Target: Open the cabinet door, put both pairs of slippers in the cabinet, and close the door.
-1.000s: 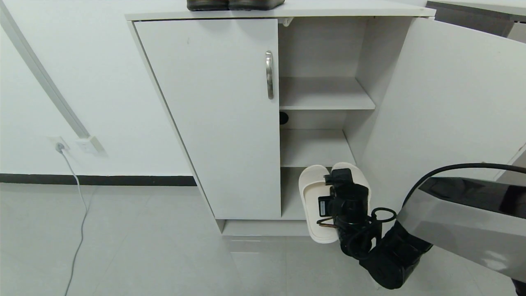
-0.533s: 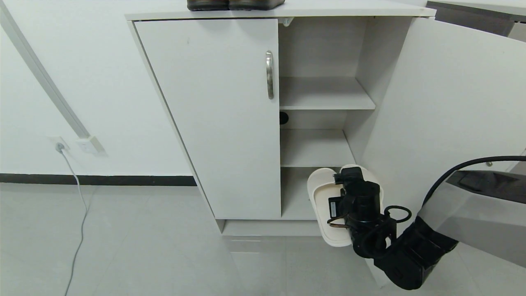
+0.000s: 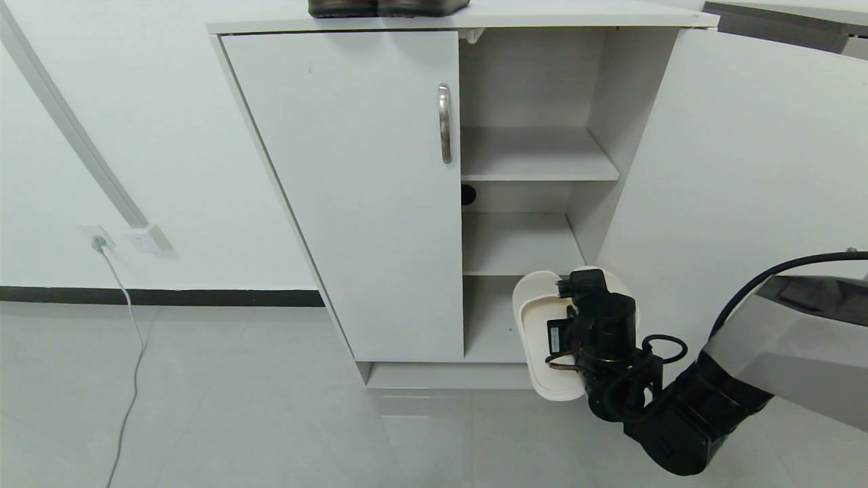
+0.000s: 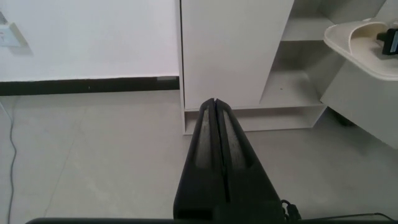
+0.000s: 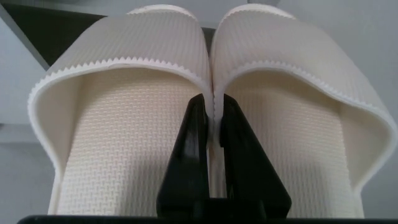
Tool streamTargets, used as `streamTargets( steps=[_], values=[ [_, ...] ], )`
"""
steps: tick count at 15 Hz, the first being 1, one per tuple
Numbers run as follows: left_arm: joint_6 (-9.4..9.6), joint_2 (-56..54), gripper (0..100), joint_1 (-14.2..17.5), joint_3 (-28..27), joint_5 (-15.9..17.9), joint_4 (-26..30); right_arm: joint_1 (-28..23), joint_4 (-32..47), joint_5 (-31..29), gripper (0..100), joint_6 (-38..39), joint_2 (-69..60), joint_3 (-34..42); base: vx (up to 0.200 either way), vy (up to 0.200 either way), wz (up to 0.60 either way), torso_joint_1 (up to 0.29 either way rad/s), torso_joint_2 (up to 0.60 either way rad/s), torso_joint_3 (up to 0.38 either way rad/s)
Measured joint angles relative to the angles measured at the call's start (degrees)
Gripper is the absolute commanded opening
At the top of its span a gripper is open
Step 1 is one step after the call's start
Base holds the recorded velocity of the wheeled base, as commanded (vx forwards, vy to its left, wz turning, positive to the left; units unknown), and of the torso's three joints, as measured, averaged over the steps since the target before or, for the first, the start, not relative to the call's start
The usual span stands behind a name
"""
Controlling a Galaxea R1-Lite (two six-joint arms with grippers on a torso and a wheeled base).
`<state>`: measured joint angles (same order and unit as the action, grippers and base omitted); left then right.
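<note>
slippers [image 5: 118, 162] cream foam, waffle-textured; cabinet [image 3: 352, 203] matt white laminate; handle [image 3: 444, 123] brushed metal.

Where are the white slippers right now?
In the head view, the white slippers hang pinched in the right hand, low on the right, in front of the bottom shelf, beside the open door.

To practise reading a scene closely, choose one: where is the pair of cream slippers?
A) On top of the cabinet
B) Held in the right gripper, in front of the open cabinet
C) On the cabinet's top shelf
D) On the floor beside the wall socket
B: the right gripper pinches the inner edges of the cream slippers together, holding them off the floor in front of the cabinet, level with its lowest compartment.
</note>
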<state>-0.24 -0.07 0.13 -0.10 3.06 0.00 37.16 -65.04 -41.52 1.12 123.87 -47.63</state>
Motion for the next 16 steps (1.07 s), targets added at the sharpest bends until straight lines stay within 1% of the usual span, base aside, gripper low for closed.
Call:
streamTargets(
  steps=[2,4,7,9,14,16],
  values=[
    [-0.13,0.0,0,0.0,0.0,-0.7,0.0,1.3,0.0,0.3,0,0.4,0.0,-0.7,0.000,0.000,0.00,0.000,0.00,0.000],
    [-0.18,0.0,0,0.0,0.0,-0.8,0.0,2.2,-0.1,0.5,0,1.4,0.9,-3.4,0.000,0.000,0.00,0.000,0.00,0.000],
    [-0.18,0.0,0,0.0,0.0,-0.7,0.0,2.6,0.0,1.3,0,2.5,5.2,-11.1,0.000,0.000,0.00,0.000,0.00,0.000],
    [-0.18,0.0,0,0.0,0.0,-0.8,0.0,2.5,0.0,4.4,0,3.4,8.7,-14.5,0.000,0.000,0.00,0.000,0.00,0.000],
    [-0.13,0.0,0,0.0,0.0,-0.7,0.0,0.7,0.0,5.1,0,4.0,11.1,-15.7,0.000,0.000,0.00,0.000,0.00,0.000],
    [-0.09,0.0,0,0.0,0.0,-0.6,0.0,0.5,-0.2,5.1,0,4.0,11.0,-15.4,0.200,0.000,0.00,0.005,0.00,0.005]
  ],
)
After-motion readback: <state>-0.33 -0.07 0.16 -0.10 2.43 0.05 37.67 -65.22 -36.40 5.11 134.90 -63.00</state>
